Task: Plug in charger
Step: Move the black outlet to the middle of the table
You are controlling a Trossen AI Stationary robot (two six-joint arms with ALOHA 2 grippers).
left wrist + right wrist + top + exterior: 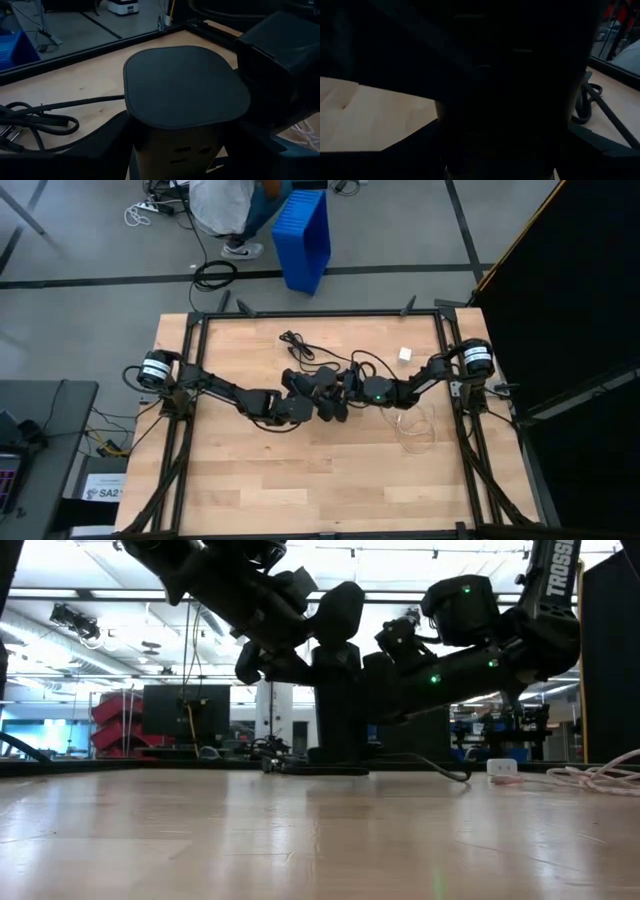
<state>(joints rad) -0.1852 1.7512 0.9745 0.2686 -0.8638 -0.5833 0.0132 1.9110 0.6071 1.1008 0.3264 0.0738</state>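
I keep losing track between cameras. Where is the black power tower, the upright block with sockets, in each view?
High view: power tower at table centre, between both grippers.
Low view: dark upright column at centre, on the table.
Left wrist view: fills the middle, flat top and side sockets showing.
Right wrist view: dark mass close up.
Shared landmark: its black cord, also in the left wrist view.

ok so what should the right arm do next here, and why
Probably close the right gripper on the black power tower and hold it while the left gripper lets go. The charger lies unheld on the table near the right arm's base, while the left gripper clamps the upright tower, so there is nothing to plug in yet.
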